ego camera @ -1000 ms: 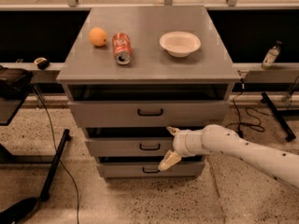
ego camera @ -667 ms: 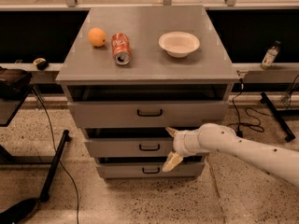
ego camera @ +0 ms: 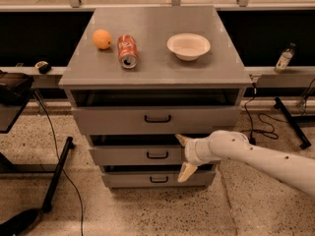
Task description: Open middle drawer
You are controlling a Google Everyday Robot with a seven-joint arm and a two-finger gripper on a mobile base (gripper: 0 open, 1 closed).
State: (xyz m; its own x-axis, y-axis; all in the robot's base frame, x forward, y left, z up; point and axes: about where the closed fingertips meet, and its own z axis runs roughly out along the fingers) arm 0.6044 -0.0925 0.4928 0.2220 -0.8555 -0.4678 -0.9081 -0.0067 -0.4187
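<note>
The middle drawer [ego camera: 128, 155] is the grey front of medium height in the grey cabinet, with a small black loop handle [ego camera: 157, 155]. A dark gap shows above its front. My gripper [ego camera: 184, 155], white with tan fingertips, is open at the drawer's front, just right of the handle. One fingertip [ego camera: 181, 139] is at the drawer's top edge. The other fingertip [ego camera: 187, 172] is in front of the bottom drawer. My arm reaches in from the lower right. The gripper holds nothing.
The taller top drawer [ego camera: 157, 119] sticks out a little, and the slim bottom drawer [ego camera: 158, 179] lies below. An orange [ego camera: 102, 39], a red can lying on its side [ego camera: 127, 51] and a white bowl [ego camera: 188, 46] sit on the cabinet top [ego camera: 157, 68]. A black stand and cables lie at the left, and a bottle [ego camera: 284, 59] is at the right.
</note>
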